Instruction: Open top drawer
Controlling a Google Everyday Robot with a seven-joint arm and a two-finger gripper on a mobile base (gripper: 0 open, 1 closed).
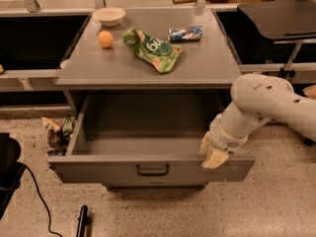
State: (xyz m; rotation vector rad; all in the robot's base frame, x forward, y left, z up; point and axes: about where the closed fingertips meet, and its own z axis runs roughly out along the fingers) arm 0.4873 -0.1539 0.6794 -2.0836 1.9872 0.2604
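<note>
The top drawer (98, 171) is a wide grey metal drawer pulled far out of the grey cabinet (148, 68). Its deep box (143, 132) looks empty. A small black bar handle (152, 170) sits at the centre of its front. My gripper (214, 154) is at the right end of the drawer front, with its cream fingertips over the top edge of the front panel. The white arm (261, 105) reaches in from the right. The lower drawers are hidden under the open one.
On the cabinet top lie a white bowl (109, 16), an orange (105, 39), a green chip bag (152, 49) and a can on its side (185, 33). Crumpled wrappers (57, 130) lie on the floor at the left. A black cable (37, 194) and a black object (82, 220) lie in front.
</note>
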